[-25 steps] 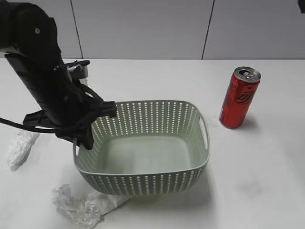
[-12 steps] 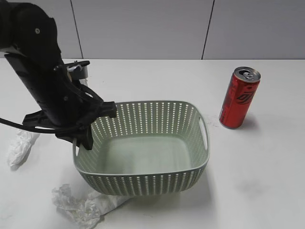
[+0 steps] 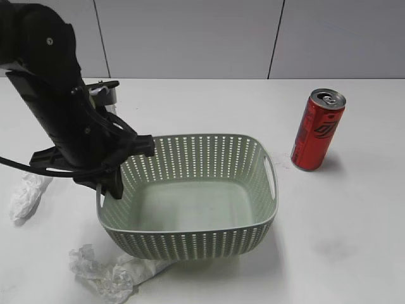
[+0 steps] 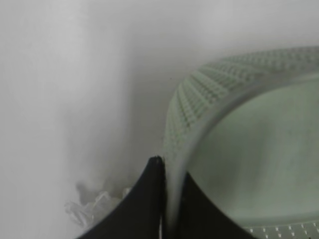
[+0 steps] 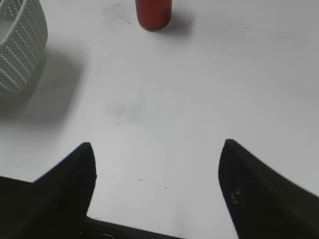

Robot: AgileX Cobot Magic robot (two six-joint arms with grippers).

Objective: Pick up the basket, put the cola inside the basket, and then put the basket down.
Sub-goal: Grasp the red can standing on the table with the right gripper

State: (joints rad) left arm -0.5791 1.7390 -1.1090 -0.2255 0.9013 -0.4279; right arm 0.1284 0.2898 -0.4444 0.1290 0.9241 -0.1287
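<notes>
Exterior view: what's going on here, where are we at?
The left hand is clamped on the left rim of the green basket; the wrist view shows a finger on each side of the wall. The basket is empty. The cola stands upright on the table to the basket's right, untouched. The right hand is open over bare table, with the can well ahead of it. Crumpled white paper lies by the basket's near left corner.

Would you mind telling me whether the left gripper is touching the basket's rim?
Touching. In the left wrist view the left gripper has its jaws closed on the basket wall, one either side, no gap visible.
</notes>
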